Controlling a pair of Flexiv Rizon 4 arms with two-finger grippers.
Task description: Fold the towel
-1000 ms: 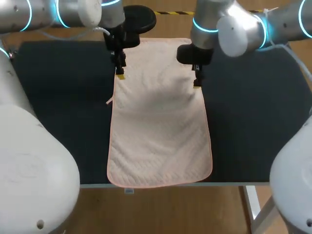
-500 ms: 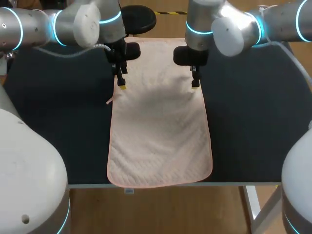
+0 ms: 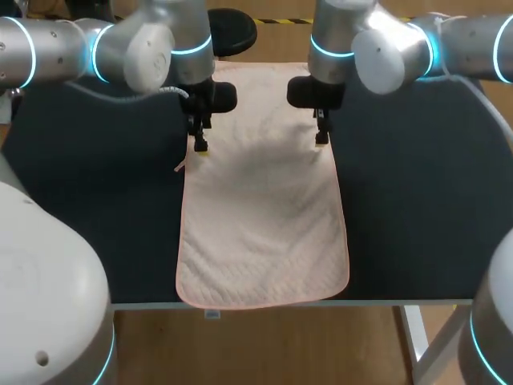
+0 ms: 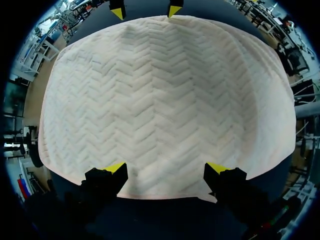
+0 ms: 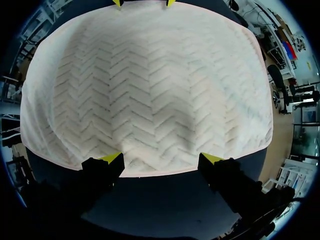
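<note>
A pale pink chevron-quilted towel (image 3: 260, 216) lies flat along the dark table mat (image 3: 417, 200), its hem label (image 3: 211, 314) too small to read. The left gripper (image 3: 199, 147) and right gripper (image 3: 321, 140) hang released over its long edges, with mat extending beyond each.

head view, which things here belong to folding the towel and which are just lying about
For the job:
towel, spread flat
left gripper, open, at the towel's left edge
right gripper, open, at its right edge

Just there:
table, only the dark surface under the towel
</note>
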